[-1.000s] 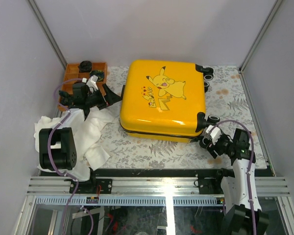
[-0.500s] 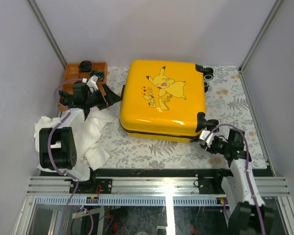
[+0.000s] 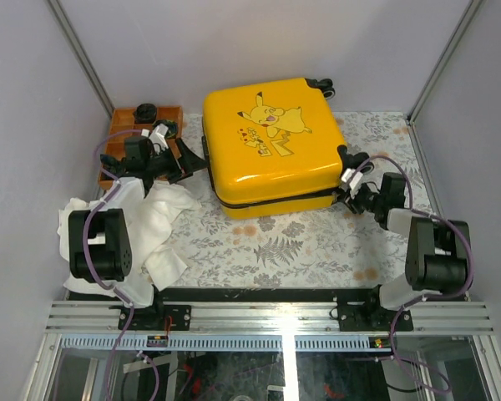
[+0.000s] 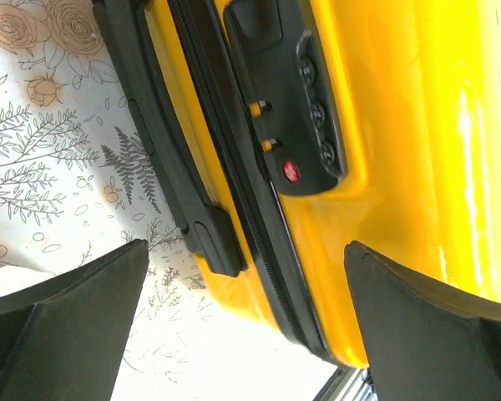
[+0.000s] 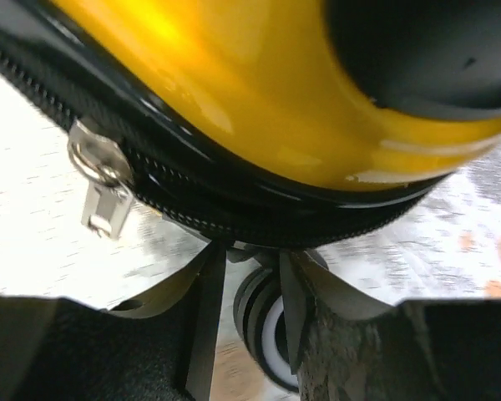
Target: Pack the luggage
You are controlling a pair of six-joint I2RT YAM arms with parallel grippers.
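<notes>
Sitting between left claw (image 3: pixel 195 164), right claw (image 3: pixel 349 190): closed luggage (image 3: pixel 271 140).

An orange compartment tray (image 3: pixel 117 125) sits at ten o'clock on the floral-patterned surface (image 3: pixel 301 246), with a round black object (image 3: pixel 145 110) in one of its far compartments. A crumpled white cloth (image 3: pixel 159 221) lies heaped at eight o'clock, just beside the tray's near edge.

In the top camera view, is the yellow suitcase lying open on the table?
No, the luggage lies shut with its printed yellow shell facing up, and no inner lining shows.
</notes>
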